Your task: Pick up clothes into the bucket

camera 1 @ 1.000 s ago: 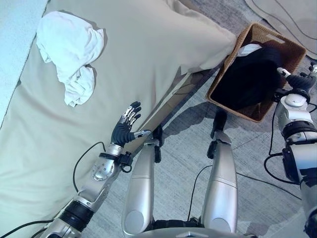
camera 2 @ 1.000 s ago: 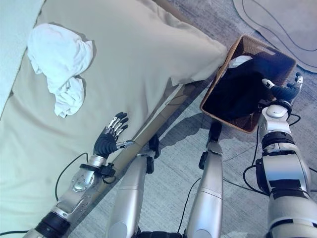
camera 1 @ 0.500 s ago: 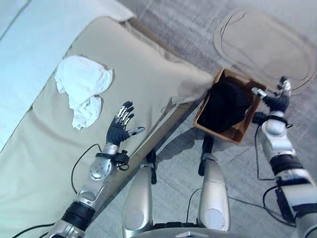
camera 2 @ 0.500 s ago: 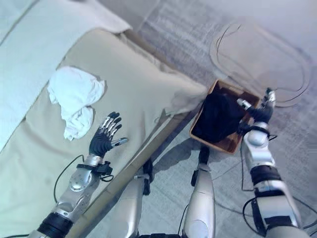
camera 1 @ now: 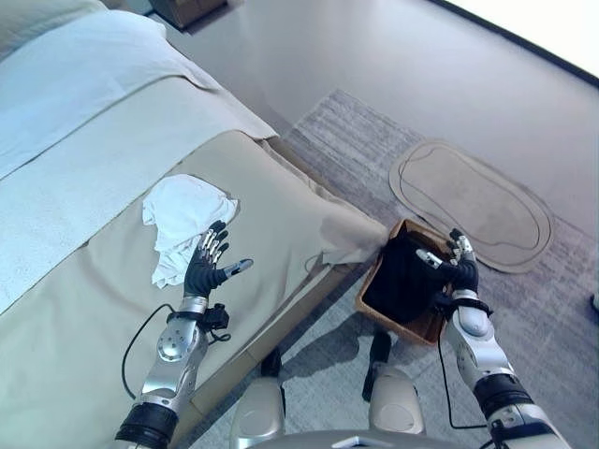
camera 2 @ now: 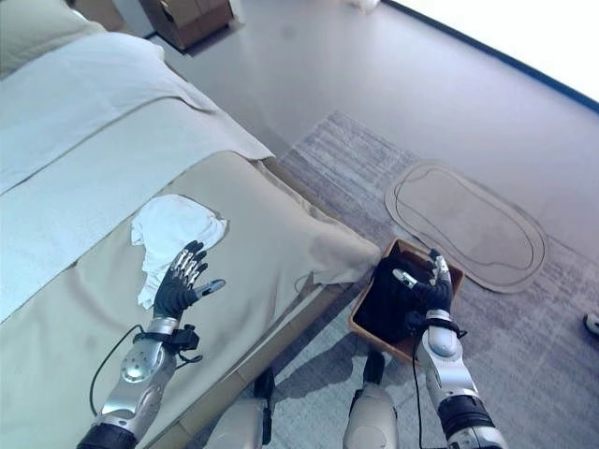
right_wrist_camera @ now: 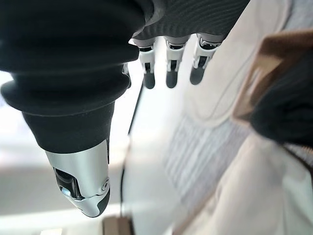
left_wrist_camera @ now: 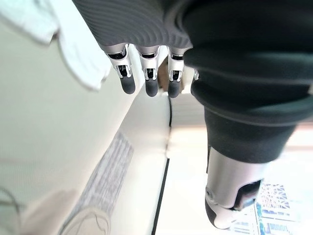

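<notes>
A crumpled white garment [camera 1: 183, 219] lies on the beige bed cover [camera 1: 75, 318]. My left hand [camera 1: 208, 271] hovers open just short of it, fingers straight and spread, holding nothing; the left wrist view shows its fingers [left_wrist_camera: 149, 83] with the white cloth [left_wrist_camera: 78, 58] beyond them. A brown woven basket [camera 1: 374, 313] stands on the floor at the bed's corner, with dark clothes [camera 1: 404, 276] inside. My right hand [camera 1: 456, 272] is open over the basket's far side, empty. In the right wrist view its fingers [right_wrist_camera: 170, 72] are straight, and the basket rim [right_wrist_camera: 274, 54] is beside them.
The bed has a white sheet [camera 1: 84, 140] further up and a corner overhanging by the basket. A grey rug [camera 1: 356, 140] lies on the floor, with an oval beige mat [camera 1: 473, 201] beyond the basket. A brown box [camera 2: 187, 19] stands at the far wall.
The camera has lifted and pulled back, showing much more of the room. My left hand has moved closer to the white garment. The right hand stays over the basket.
</notes>
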### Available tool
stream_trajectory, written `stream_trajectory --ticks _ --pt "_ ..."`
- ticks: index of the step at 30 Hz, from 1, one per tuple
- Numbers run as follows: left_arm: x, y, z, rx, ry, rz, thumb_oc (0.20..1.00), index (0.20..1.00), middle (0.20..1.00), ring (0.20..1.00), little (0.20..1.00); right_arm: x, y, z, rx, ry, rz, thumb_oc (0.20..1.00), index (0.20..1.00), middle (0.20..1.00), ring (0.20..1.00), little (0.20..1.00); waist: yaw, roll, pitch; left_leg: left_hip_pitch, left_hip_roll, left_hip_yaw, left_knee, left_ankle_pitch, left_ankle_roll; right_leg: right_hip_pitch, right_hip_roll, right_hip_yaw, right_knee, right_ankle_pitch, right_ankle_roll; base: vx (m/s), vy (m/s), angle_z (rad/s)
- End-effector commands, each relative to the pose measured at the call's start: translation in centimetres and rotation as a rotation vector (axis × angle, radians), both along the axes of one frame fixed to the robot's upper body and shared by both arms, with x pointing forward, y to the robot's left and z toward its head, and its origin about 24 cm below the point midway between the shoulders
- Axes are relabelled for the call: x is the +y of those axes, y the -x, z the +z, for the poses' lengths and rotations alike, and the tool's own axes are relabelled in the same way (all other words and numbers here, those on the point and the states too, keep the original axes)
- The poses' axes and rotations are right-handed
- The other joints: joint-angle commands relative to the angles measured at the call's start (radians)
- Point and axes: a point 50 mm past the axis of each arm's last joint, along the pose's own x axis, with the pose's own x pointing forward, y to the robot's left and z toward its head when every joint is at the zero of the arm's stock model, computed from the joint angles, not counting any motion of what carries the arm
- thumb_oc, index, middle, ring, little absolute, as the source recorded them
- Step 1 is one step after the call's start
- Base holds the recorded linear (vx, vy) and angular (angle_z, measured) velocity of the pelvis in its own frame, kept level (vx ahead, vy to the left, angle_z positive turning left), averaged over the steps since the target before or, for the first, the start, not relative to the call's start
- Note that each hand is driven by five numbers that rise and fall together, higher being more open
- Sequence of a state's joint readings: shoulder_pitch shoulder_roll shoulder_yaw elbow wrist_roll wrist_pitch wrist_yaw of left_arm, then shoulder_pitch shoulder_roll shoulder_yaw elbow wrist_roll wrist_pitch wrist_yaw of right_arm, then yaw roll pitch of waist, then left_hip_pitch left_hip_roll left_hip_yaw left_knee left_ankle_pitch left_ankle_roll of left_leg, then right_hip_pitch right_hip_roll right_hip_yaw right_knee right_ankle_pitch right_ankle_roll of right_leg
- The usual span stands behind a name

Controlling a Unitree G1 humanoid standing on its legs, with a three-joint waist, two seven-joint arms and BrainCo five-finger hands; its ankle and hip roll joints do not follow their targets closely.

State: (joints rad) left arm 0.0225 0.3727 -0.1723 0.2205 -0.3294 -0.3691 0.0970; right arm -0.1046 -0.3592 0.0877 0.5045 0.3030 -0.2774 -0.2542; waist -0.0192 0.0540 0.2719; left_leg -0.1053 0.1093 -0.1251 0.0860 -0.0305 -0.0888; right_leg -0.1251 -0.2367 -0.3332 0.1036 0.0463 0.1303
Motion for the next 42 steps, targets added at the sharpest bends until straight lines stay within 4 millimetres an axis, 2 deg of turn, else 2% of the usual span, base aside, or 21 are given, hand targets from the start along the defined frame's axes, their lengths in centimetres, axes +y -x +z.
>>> stream_trajectory --ticks 1,5,8,9,10,11,13,16,17,18,19,22,23,24,25,28,29,31,34,39,42 --pt "1.3 -0.5 2.1 -0.107 -0.121 0.029 1.000 1.000 1.000 1.000 1.000 0.8 -0.3 2.2 -0.139 -0.026 0.057 1.000 1.000 1.000 1.000 1.000 0.040 -0.046 -0.049 -0.046 0.024 -0.017 -0.059 0.105 -0.028 0.075 -0.006 -0.008 0.025 -0.046 0.034 0.10 -0.129 0.63" --pt "1.7 -0.2 1.9 -0.104 -0.155 0.046 1.000 1.000 1.000 1.000 1.000 1.1 0.2 1.4 -0.086 0.045 0.110 1.000 1.000 1.000 1.000 1.000 0.056 -0.058 -0.065 -0.053 0.038 -0.069 -0.040 0.113 -0.044 0.125 0.030 -0.048 0.008 -0.075 0.011 0.03 -0.090 0.59" --pt "2.0 0.0 1.9 -0.100 -0.135 0.067 1.000 1.000 1.000 1.000 1.000 1.4 0.3 0.8 -0.041 0.100 0.150 1.000 1.000 1.000 1.000 1.000 0.083 -0.080 -0.070 -0.080 0.024 -0.069 0.063 0.083 -0.051 0.172 0.035 -0.070 -0.028 -0.073 0.002 0.04 -0.036 0.37" --pt "2.1 0.1 2.0 -0.101 -0.137 0.063 1.000 1.000 1.000 1.000 1.000 1.3 0.6 0.6 -0.034 0.093 0.146 1.000 1.000 1.000 1.000 1.000 0.087 -0.085 -0.073 -0.087 0.030 -0.065 0.066 0.087 -0.056 0.186 0.040 -0.079 -0.039 -0.076 0.003 0.06 0.080 0.22" --pt "2.2 0.1 2.1 -0.103 -0.143 0.059 1.000 1.000 1.000 1.000 1.000 0.8 1.4 0.2 -0.018 0.071 0.122 1.000 1.000 1.000 1.000 1.000 0.086 -0.086 -0.083 -0.094 0.066 -0.059 0.013 0.133 -0.073 0.204 0.042 -0.097 -0.057 -0.072 0.017 0.07 0.073 0.43" --pt "2.2 0.2 2.1 -0.102 -0.143 0.058 1.000 1.000 1.000 1.000 1.000 0.8 1.4 0.2 -0.017 0.070 0.121 1.000 1.000 1.000 1.000 1.000 0.085 -0.086 -0.085 -0.090 0.068 -0.061 0.002 0.139 -0.074 0.204 0.044 -0.099 -0.060 -0.071 0.016 0.09 0.159 0.54" --pt "2.1 0.2 2.0 -0.097 -0.152 0.060 1.000 1.000 1.000 1.000 1.000 0.3 2.0 -0.2 -0.005 0.050 0.097 1.000 1.000 1.000 1.000 1.000 0.080 -0.086 -0.092 -0.117 0.097 -0.053 -0.048 0.180 -0.079 0.212 0.020 -0.103 -0.061 -0.060 0.037 0.12 0.261 0.40" --pt "2.0 0.3 1.7 -0.088 -0.149 0.084 1.000 1.000 1.000 1.000 1.000 0.4 2.3 -0.9 0.022 0.032 0.069 1.000 1.000 1.000 1.000 1.000 0.069 -0.080 -0.107 -0.088 0.088 -0.012 -0.075 0.151 -0.070 0.221 -0.025 -0.087 -0.064 -0.037 0.064 0.13 0.296 0.09" --pt "1.9 0.1 1.7 -0.094 -0.159 0.089 1.000 1.000 1.000 1.000 1.000 0.8 2.1 -1.2 0.027 -0.004 0.050 1.000 1.000 1.000 1.000 1.000 0.068 -0.091 -0.115 -0.082 0.053 0.009 -0.043 0.113 -0.047 0.217 -0.068 -0.062 -0.062 -0.009 0.079 0.13 0.309 -0.17" --pt "2.0 0.1 1.7 -0.094 -0.160 0.089 1.000 1.000 1.000 1.000 1.000 0.8 2.1 -1.2 0.027 -0.005 0.050 1.000 1.000 1.000 1.000 1.000 0.071 -0.094 -0.115 -0.083 0.050 0.013 -0.038 0.110 -0.044 0.215 -0.073 -0.058 -0.061 -0.008 0.081 0.15 0.414 -0.24" --pt "2.3 0.0 2.4 -0.120 -0.179 0.102 1.000 1.000 1.000 1.000 1.000 1.3 2.2 -1.6 0.033 -0.066 0.047 1.000 1.000 1.000 1.000 1.000 0.072 -0.109 -0.119 -0.080 0.003 0.045 0.003 0.064 -0.010 0.203 -0.126 -0.029 -0.034 0.018 0.096 0.11 0.341 -0.29" --pt "2.5 -0.1 2.7 -0.134 -0.184 0.124 1.000 1.000 1.000 1.000 1.000 1.7 2.1 -1.9 0.039 -0.085 0.045 1.000 1.000 1.000 1.000 1.000 0.073 -0.122 -0.117 -0.071 -0.044 0.073 0.023 0.035 0.025 0.184 -0.176 0.012 0.014 0.046 0.103 0.08 0.276 -0.32" --pt "2.8 -0.5 3.1 -0.144 -0.203 0.142 1.000 1.000 1.000 1.000 1.000 2.3 2.2 -2.0 0.037 -0.117 0.051 1.000 1.000 1.000 1.000 1.000 0.060 -0.129 -0.099 -0.082 -0.068 0.062 0.053 0.022 0.046 0.144 -0.171 0.081 0.112 0.048 0.085 0.05 0.252 -0.21" --pt "2.8 -0.6 3.1 -0.145 -0.203 0.142 1.000 1.000 1.000 1.000 1.000 2.3 2.1 -2.0 0.036 -0.117 0.051 1.000 1.000 1.000 1.000 1.000 0.061 -0.130 -0.102 -0.086 -0.069 0.063 0.052 0.026 0.047 0.139 -0.172 0.083 0.112 0.051 0.085 0.02 0.201 0.09" --pt "2.9 -1.1 3.4 -0.158 -0.230 0.158 1.000 1.000 1.000 1.000 1.000 2.7 2.3 -2.2 0.042 -0.133 0.063 1.000 1.000 1.000 1.000 1.000 0.036 -0.133 -0.085 -0.098 -0.082 0.042 0.056 0.030 0.059 0.083 -0.095 0.197 0.162 0.032 0.069 -0.01 0.074 0.21" --pt "2.9 -1.3 3.7 -0.173 -0.252 0.174 1.000 1.000 1.000 1.000 1.000 2.7 2.7 -2.6 0.052 -0.148 0.065 1.000 1.000 1.000 1.000 1.000 0.028 -0.139 -0.082 -0.115 -0.083 0.031 0.042 0.037 0.058 0.049 -0.060 0.202 0.088 0.016 0.062 -0.02 -0.009 0.30" --pt "2.8 -1.9 4.3 -0.203 -0.276 0.196 1.000 1.000 1.000 1.000 1.000 2.5 3.3 -3.2 0.083 -0.149 0.040 1.000 1.000 1.000 1.000 1.000 0.027 -0.155 -0.053 -0.170 -0.084 0.011 0.079 0.035 0.049 0.048 -0.055 0.195 0.008 0.011 0.068 -0.05 -0.089 0.20" --pt "3.3 -2.0 4.3 -0.200 -0.337 0.231 1.000 1.000 1.000 1.000 1.000 2.2 3.4 -3.4 0.089 -0.151 0.038 1.000 1.000 1.000 1.000 1.000 0.030 -0.172 -0.036 -0.202 -0.077 0.004 0.097 0.035 0.040 0.043 -0.050 0.166 -0.010 0.009 0.070 -0.06 -0.072 0.23" --pt "3.7 -2.3 4.7 -0.212 -0.402 0.262 1.000 1.000 1.000 1.000 1.000 2.1 3.4 -3.2 0.083 -0.139 0.046 1.000 1.000 1.000 1.000 1.000 0.027 -0.186 -0.013 -0.224 -0.064 0.004 0.090 0.049 0.027 0.028 -0.047 0.143 -0.022 0.018 0.075 -0.05 -0.036 0.12" --pt "5.8 -3.8 7.0 -0.281 -0.689 0.347 1.000 1.000 1.000 1.000 1.000 2.4 2.2 -1.7 0.013 -0.119 0.083 1.000 1.000 1.000 1.000 1.000 0.024 -0.214 0.072 -0.319 -0.044 -0.003 0.106 0.074 0.008 -0.058 -0.050 0.100 0.003 0.017 0.084 -0.11 -0.016 0.06" --pt "6.4 -4.4 8.0 -0.310 -0.726 0.401 1.000 1.000 1.000 1.000 1.000 2.7 1.5 -1.0 -0.021 -0.113 0.093 1.000 1.000 1.000 1.000 1.000 0.022 -0.227 0.098 -0.343 -0.034 0.004 0.112 0.076 0.006 -0.093 -0.054 0.099 0.021 0.026 0.087 -0.06 0.006 -0.04"
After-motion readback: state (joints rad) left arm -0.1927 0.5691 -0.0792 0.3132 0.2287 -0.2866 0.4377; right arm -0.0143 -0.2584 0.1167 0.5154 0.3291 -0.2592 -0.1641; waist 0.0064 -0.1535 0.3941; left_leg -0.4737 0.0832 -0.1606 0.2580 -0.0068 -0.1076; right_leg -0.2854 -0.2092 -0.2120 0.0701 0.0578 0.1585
